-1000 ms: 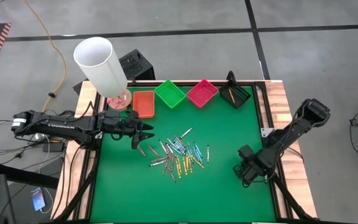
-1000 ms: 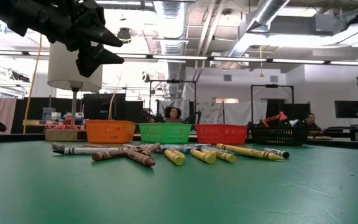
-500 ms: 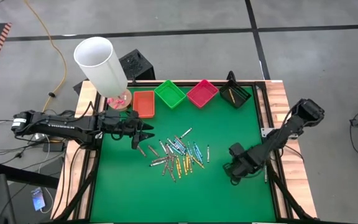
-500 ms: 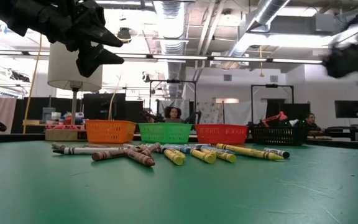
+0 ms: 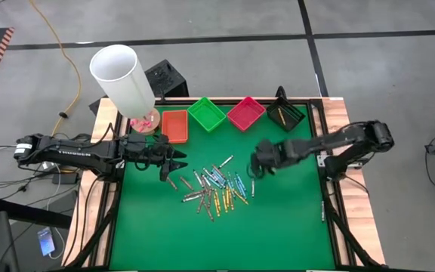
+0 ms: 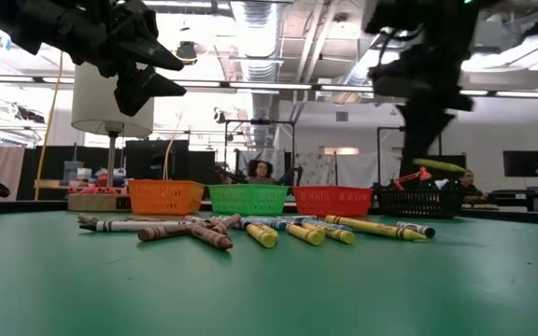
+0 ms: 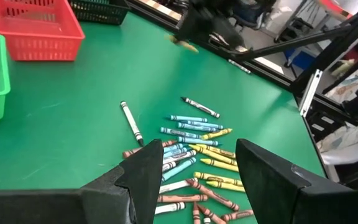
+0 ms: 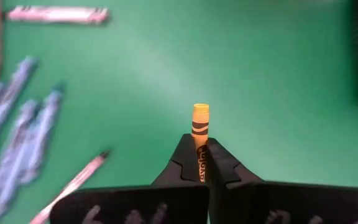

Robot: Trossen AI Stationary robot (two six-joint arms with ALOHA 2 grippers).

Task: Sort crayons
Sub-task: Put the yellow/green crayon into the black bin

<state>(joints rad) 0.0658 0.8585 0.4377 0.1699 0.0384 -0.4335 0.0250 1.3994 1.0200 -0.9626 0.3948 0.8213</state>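
Several crayons (image 5: 216, 186) lie loose in a heap on the green mat at mid table, also seen in the low view (image 6: 278, 229) and the left wrist view (image 7: 194, 163). My right gripper (image 5: 257, 164) hangs above the mat just right of the heap, shut on a yellow crayon (image 8: 201, 118). My left gripper (image 5: 174, 165) stands open above the mat left of the heap, its fingers (image 7: 148, 165) holding nothing. Another yellow crayon (image 5: 281, 115) lies in the black tray (image 5: 291, 119). My right gripper pinches the yellow crayon between its two fingertips (image 8: 188, 155), on the wrapped part near one end (image 8: 200, 142). The other end sticks out past the tips. The fingers slant down from the table's right. The crayon (image 6: 440, 165) hangs clear of the mat.
Orange (image 5: 174, 125), green (image 5: 206, 113), pink (image 5: 245, 112) and black trays stand in a row along the far edge. A tall white cylinder (image 5: 121, 79) rises at the far left corner. A raised frame (image 5: 327, 189) bounds the mat. People sit in the room behind.
My right gripper has swung from the near right part of the mat toward the far left, up to the heap's right side, rising and turning as it went. The yellow crayon now shows under it in the low view. The heap has not moved.
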